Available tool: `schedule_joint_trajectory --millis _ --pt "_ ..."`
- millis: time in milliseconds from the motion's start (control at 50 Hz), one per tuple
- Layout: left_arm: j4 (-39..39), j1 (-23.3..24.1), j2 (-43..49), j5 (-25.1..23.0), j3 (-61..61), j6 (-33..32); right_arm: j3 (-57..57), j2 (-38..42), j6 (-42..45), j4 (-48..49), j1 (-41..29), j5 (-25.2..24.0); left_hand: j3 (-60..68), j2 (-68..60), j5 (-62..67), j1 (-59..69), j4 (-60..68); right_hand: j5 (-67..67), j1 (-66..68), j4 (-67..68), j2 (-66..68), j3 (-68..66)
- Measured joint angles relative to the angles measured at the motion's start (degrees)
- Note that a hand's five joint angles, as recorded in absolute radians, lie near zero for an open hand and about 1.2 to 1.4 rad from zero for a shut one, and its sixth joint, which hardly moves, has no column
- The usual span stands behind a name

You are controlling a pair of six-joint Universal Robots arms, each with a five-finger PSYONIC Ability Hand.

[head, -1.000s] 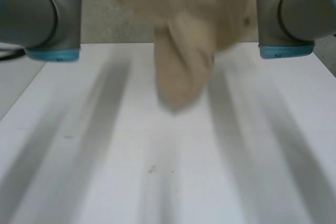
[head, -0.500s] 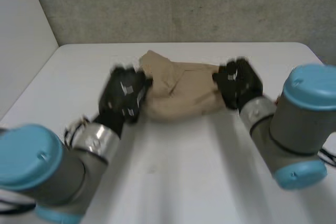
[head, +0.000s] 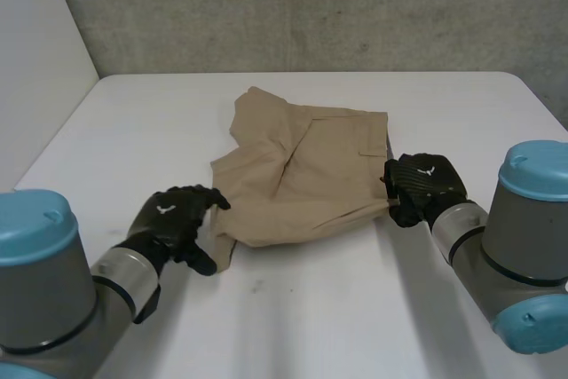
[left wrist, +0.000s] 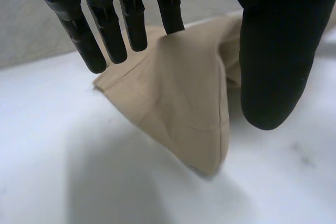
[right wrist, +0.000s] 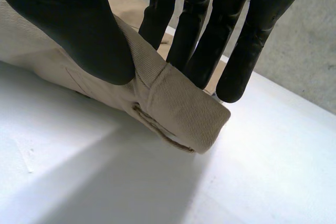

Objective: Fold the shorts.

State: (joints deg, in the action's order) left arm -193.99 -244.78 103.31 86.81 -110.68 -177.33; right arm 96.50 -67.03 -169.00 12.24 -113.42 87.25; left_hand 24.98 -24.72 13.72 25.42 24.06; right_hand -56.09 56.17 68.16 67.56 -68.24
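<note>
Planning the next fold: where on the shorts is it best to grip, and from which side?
Probably the thick waistband corner, from the robot's right: it juts from the shorts toward the right hand, which pinches it.

We read no words or numbers, on the shorts (head: 302, 179) or anywhere else. We make out just a small white mark on the back of the left hand (head: 173, 217) and another on the right hand (head: 424, 185), both too small to read.
</note>
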Motion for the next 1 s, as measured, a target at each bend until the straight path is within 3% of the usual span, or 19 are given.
schedule_joint_trajectory --millis 100,220,500,800,900,920,1000 --pt "0.7 -2.9 0.0 -0.3 0.1 11.5 0.7 -0.1 -1.7 0.0 0.9 -1.7 0.0 0.0 0.1 0.0 0.0 0.0 0.0 0.0 0.0 0.0" --pt "0.9 -5.2 0.5 -0.1 0.4 19.1 0.9 -0.1 -1.9 0.0 0.7 -2.5 4.9 -5.4 6.6 4.7 6.1 0.0 0.0 0.0 0.0 0.0" --pt "3.9 -6.0 3.8 -0.2 1.2 26.7 1.1 0.0 -1.6 0.1 0.4 -2.7 8.4 -8.7 9.6 8.2 9.6 0.0 0.0 0.3 0.0 0.0" --pt "4.9 0.1 12.6 0.5 9.1 29.0 1.3 0.0 -1.6 0.1 0.3 -2.7 5.2 -5.3 5.6 5.4 5.4 0.0 0.0 0.3 0.0 0.0" --pt "4.9 0.8 14.7 2.3 11.9 29.2 1.4 -0.1 -1.3 0.1 0.3 -2.6 35.9 -37.1 36.9 38.3 37.1 0.0 0.0 0.3 0.0 0.0" --pt "5.0 0.8 15.0 3.7 12.6 29.0 1.4 -0.2 -1.2 0.1 0.3 -2.5 41.7 -42.6 42.2 40.8 43.1 0.0 0.0 0.3 0.0 0.0" --pt "5.3 0.8 13.9 8.4 13.8 27.5 1.2 -1.0 -0.6 0.1 0.4 -2.4 43.0 -43.7 42.3 40.8 44.5 0.0 0.0 0.3 0.0 0.0"
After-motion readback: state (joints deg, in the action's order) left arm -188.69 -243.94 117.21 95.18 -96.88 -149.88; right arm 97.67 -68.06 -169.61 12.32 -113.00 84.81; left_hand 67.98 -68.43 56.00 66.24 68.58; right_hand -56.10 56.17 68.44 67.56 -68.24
